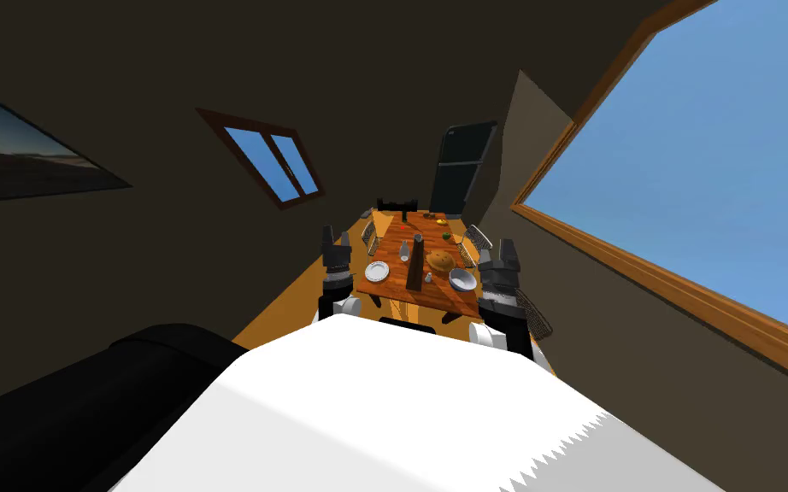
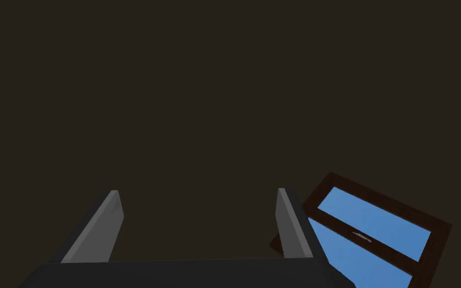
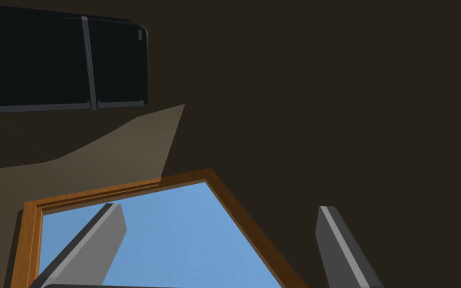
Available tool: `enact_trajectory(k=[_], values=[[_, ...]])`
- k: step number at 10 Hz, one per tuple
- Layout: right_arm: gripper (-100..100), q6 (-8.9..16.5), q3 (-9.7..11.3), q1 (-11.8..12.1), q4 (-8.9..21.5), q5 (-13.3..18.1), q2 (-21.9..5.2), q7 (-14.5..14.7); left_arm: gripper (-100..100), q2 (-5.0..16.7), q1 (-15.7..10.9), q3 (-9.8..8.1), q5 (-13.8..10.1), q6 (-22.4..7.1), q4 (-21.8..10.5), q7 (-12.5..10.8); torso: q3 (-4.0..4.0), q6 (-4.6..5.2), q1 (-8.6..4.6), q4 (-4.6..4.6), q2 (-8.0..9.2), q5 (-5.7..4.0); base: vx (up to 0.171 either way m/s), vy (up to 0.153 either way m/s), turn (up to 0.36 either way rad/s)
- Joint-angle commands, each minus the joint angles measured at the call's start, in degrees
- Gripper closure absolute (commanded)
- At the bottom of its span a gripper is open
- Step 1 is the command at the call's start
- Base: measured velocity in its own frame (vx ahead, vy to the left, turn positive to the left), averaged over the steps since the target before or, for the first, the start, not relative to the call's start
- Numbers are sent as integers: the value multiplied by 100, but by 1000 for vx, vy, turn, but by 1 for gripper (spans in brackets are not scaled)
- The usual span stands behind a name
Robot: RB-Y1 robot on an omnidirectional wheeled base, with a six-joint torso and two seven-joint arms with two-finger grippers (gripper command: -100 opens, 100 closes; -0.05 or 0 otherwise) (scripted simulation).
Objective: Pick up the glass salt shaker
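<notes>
A small clear salt shaker (image 1: pixel 427 277) stands on the wooden table (image 1: pixel 401 292) ahead of me, near the front edge and beside a long dark strip lying flat. My left gripper (image 1: pixel 336 237) is raised at the table's left side, well short of the shaker. In its wrist view the left gripper (image 2: pixel 197 192) is open with nothing between its fingers. My right gripper (image 1: pixel 507 248) is raised at the table's right side, and its wrist view shows the right gripper (image 3: pixel 220 206) open and empty too.
On the table are a white plate (image 1: pixel 377 272), a bowl (image 1: pixel 461 278), a round loaf (image 1: pixel 441 260), a clear bottle (image 1: pixel 403 249) and a grey cup (image 1: pixel 418 237). Wire chairs (image 1: pixel 473 241) flank it. A dark fridge (image 1: pixel 462 166) stands beyond.
</notes>
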State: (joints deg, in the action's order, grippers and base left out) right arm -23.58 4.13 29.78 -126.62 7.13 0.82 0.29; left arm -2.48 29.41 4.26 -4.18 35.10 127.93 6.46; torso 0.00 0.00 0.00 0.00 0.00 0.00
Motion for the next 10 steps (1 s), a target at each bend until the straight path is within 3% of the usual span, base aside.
enact_trajectory(k=[1, 4, 9, 10], values=[[-100, 55, 13, 6, 70, 43, -183, -14, 0, 0, 0, 0, 0, 0, 0, 0, 0, 0, 0, 0, 0, 0, -45, -10, -300], [-100, 271, 87, 32, 373, 234, -558, -46, 0, 0, -1, -1, 0, 0, 0, 0, 27, 4, -18, 10, 49, -5, -133, -44, -439], [-100, 490, 187, 56, 719, 446, -754, -57, 0, 1, -1, -1, 0, 0, 0, 0, 24, 2, -20, 9, 41, -5, -91, -59, -432], [-100, 619, 255, 70, 938, 578, -837, -54, 0, 1, -1, -1, 0, 0, 0, 0, 24, 2, -13, 9, 40, -4, -108, -76, -436]])
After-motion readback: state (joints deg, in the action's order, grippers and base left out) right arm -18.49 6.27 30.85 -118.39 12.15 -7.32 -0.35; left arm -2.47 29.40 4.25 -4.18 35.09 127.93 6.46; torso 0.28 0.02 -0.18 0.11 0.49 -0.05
